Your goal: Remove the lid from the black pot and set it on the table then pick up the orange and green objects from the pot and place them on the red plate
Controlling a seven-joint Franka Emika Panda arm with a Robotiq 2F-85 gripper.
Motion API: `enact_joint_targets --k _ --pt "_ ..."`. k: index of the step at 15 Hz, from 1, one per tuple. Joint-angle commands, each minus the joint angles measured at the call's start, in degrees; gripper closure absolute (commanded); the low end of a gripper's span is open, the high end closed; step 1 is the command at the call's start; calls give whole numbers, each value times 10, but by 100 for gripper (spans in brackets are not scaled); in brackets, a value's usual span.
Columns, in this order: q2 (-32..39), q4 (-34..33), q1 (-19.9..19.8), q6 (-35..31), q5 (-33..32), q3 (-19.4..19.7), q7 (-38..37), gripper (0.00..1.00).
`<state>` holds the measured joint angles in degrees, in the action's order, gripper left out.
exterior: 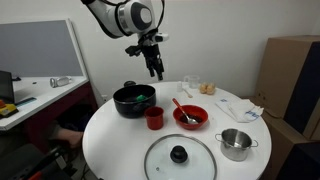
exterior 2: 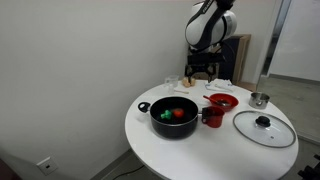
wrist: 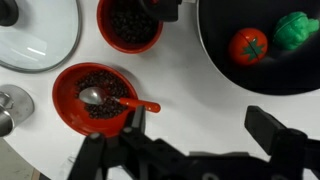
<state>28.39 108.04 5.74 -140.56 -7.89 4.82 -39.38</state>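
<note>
Hovering above the table (exterior: 110,135), gripper (exterior: 154,68) is gaping wide, gripping and touching nothing | orange piece (wrist: 249,45) and green piece (wrist: 292,28) are sitting inside black pot (exterior: 134,100) | lid (exterior: 180,157) is lying on table near red plate (wrist: 62,85)

The Panda arm (exterior: 128,17) has rounded, glossy white shells with black rings at the joints. Its Robotiq gripper (exterior: 155,70) is matte black and angular, with blocky linked fingers (wrist: 272,135).

The black pot (wrist: 222,72) holds one orange piece (wrist: 248,45) and one bright green piece (wrist: 293,28); the plate (wrist: 60,100) is red, the worktop (wrist: 190,105) white.
</note>
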Motion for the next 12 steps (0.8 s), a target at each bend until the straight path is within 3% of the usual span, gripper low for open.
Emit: enact_joint_targets --k 1,8,12 --pt "27 -17 36 -9 -16 12 -10 0" --pt "134 -95 103 -52 -74 20 10 0" --pt "199 -150 101 -81 -72 7 64 0"
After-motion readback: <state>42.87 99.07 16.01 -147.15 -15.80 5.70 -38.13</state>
